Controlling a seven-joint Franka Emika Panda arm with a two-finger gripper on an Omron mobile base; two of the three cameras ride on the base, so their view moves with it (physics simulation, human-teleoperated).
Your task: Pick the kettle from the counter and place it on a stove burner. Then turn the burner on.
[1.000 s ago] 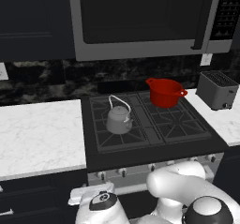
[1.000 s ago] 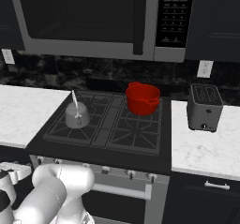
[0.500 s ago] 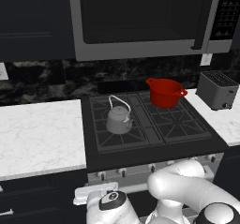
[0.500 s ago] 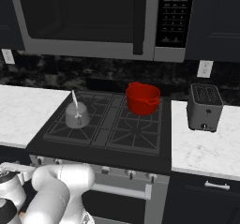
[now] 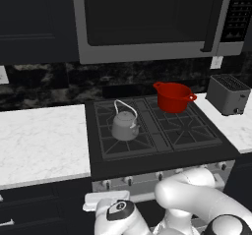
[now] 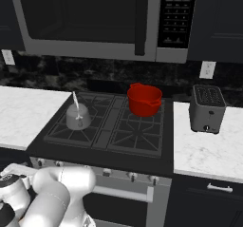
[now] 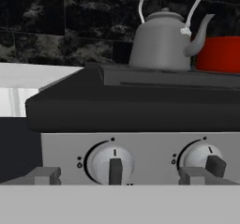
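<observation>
Now the kettle (image 5: 124, 126) sits on the stove burner (image 5: 121, 131), the front-left grate of the black cooktop, and no longer on the counter (image 5: 42, 143); placing appears finished, so the step in hand is judged to be turning the burner on. Its arched wire handle stands upright, and in the hand view its spout points toward the red pot (image 5: 173, 97) on the rear burner beside it.

The gripper (image 7: 119, 175) is lowered in front of the stove's control panel, its two fingers spread wide with nothing between them. One fingertip (image 7: 46, 175) rises at the lower left of the hand view, the other at the lower right.

The deciding relation is between fingers and knobs. The left knob (image 7: 112, 163) lies straight ahead of the gripper, in the gap between the fingertips and nearer its middle than the right knob (image 7: 205, 161), which stands in line with the right-hand fingertip. The left knob's grip bar is upright, its long axis vertical, and its pointer mark is at the top, while the right knob's bar leans a little aside.

The kettle stands above and behind the gap between the two knobs in this view, so it cannot be confirmed that the left knob serves the burner beneath it. The next move would call for advancing straight forward until the fingers straddle the bar, then closing and rotating. How near the tips are to the panel cannot be judged.
</observation>
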